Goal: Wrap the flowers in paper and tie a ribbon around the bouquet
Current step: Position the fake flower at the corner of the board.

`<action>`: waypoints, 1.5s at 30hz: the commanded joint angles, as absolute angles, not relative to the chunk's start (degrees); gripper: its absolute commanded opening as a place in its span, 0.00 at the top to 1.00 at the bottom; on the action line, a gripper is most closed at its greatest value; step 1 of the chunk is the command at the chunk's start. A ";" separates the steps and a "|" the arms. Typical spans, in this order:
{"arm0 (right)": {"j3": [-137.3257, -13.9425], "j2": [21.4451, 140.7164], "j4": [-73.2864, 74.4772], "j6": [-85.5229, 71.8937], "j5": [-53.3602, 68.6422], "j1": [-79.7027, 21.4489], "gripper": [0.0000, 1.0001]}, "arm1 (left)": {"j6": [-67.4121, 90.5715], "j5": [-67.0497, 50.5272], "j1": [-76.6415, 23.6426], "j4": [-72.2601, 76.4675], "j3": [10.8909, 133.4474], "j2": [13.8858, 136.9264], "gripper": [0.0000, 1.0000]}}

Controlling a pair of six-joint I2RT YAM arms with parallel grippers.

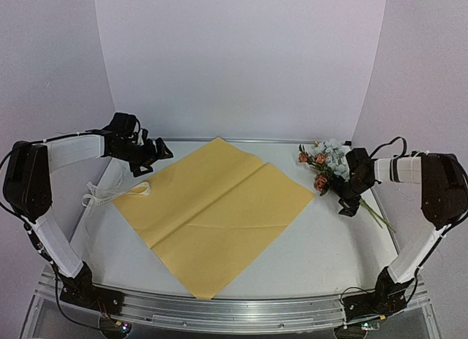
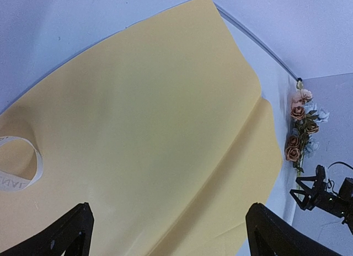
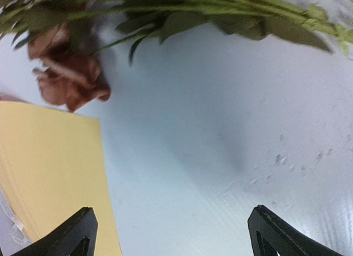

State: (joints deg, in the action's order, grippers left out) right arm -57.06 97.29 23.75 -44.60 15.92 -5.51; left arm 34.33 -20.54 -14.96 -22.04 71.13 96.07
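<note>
One yellow-tan square paper sheet (image 1: 219, 211), one cream fabric ribbon (image 2: 12, 182), one artificial flower bunch (image 1: 325, 161); left tool (image 1: 155, 153) and right tool (image 1: 349, 203) released.

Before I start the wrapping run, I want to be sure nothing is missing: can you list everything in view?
paper: one, yellow-tan face up, flat in the middle of the table
flowers: one small bunch, orange, pale blue and cream with green stems, far right, just off the paper's right corner
ribbon: one, cream-white, left side, looped onto the paper's left corner
table: one, white, under everything
backdrop: one, pale lilac, behind and at both sides
left tool: one, black, open and empty, by the paper's far left edge
right tool: one, black, open and empty, over the flower stems
</note>
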 commanded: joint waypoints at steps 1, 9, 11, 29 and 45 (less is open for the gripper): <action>-57.41 93.39 23.10 -44.98 12.50 -8.68 0.02 | 33.42 -21.08 -15.16 -21.05 73.35 93.49 0.00; -64.08 94.65 27.54 -36.26 4.44 -2.34 0.02 | 34.03 -22.18 -15.13 -20.34 72.41 91.79 0.00; -66.42 96.77 27.77 -35.53 3.95 -0.73 0.02 | 34.24 -22.57 -15.13 -20.03 72.42 91.53 0.00; -81.05 115.25 30.66 -47.87 12.13 6.93 0.02 | 35.07 -24.68 -15.16 -19.69 74.81 89.67 0.00; -61.14 101.03 17.85 -61.85 13.85 2.81 0.02 | 35.49 -26.87 -15.13 -17.74 73.58 90.18 0.00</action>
